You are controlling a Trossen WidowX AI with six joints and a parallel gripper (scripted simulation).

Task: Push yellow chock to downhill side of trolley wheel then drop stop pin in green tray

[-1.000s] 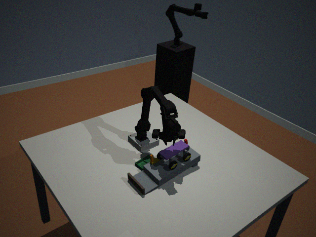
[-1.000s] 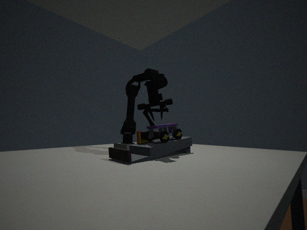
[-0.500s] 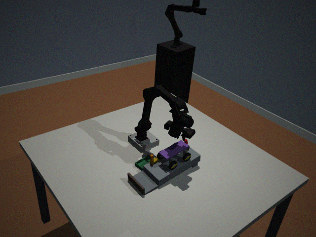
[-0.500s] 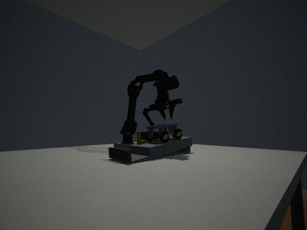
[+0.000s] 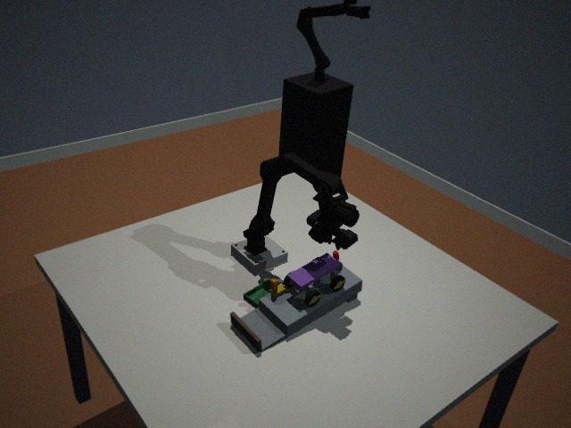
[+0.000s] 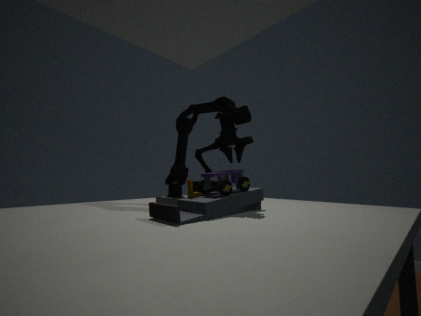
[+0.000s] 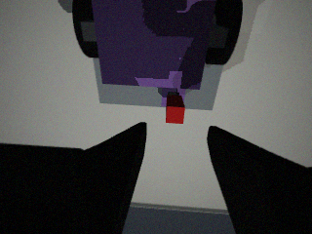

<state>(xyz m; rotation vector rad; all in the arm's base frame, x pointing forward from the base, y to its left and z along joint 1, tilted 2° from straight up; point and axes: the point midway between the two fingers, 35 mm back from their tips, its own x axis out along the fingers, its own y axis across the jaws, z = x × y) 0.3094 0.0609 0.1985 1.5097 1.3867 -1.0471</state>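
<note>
Beside the ramp [image 5: 294,317] [image 6: 224,206], green tray [image 5: 254,294]; above the red-headed pin [image 5: 335,255] [image 7: 175,114], gripper [image 5: 338,246] [image 6: 235,162] [image 7: 176,131] spread

Top and exterior views faced the ramp [image 5: 294,317] [image 6: 222,209] from afar, high and low; wrist looked down close.

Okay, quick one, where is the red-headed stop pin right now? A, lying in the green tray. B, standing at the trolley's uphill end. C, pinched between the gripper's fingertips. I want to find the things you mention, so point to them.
B: the stop pin's red head [image 5: 335,254] [image 7: 175,115] stands just past the uphill end of the purple trolley [image 5: 315,270] [image 6: 222,173] [image 7: 141,49].
</note>
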